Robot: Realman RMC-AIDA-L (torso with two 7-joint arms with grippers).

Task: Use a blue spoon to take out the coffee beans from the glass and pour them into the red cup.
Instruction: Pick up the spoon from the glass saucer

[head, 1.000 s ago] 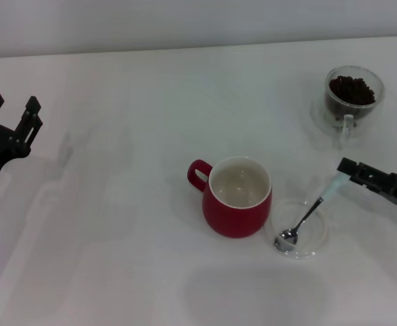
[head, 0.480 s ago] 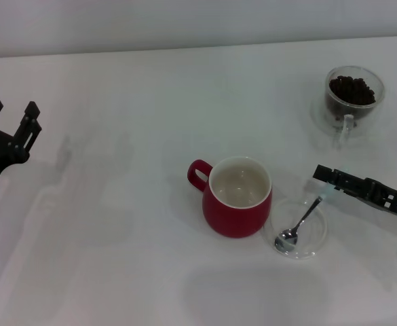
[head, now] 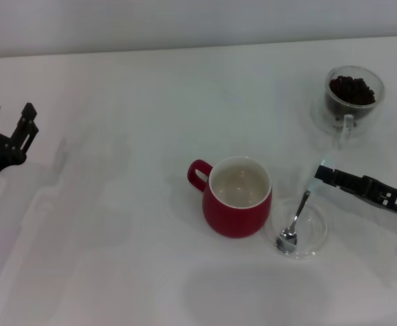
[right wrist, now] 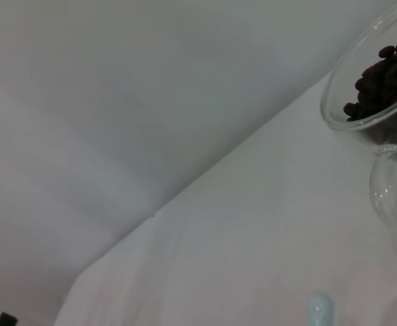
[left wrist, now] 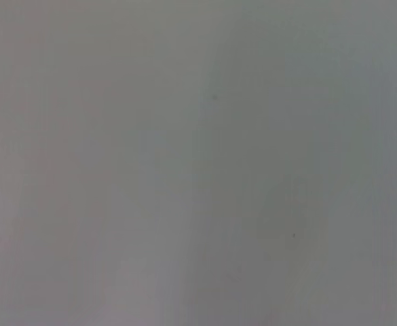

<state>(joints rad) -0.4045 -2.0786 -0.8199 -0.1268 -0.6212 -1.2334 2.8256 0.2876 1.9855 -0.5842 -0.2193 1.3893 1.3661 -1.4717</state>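
Blue spoon [head: 300, 217], bowl resting in the clear saucer [head: 315, 239] beside the red cup [head: 237, 197], handle slanting up into the right gripper [head: 322, 172], which is closing on its tip; left gripper [head: 8, 117] parked released at the bench's far left

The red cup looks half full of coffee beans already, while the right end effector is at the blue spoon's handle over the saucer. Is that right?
Not quite. The head view shows the red cup empty, its white inside bare; the coffee beans are all in the glass. The rest holds: the right end effector is at the handle of the blue spoon, whose bowl rests on the saucer.
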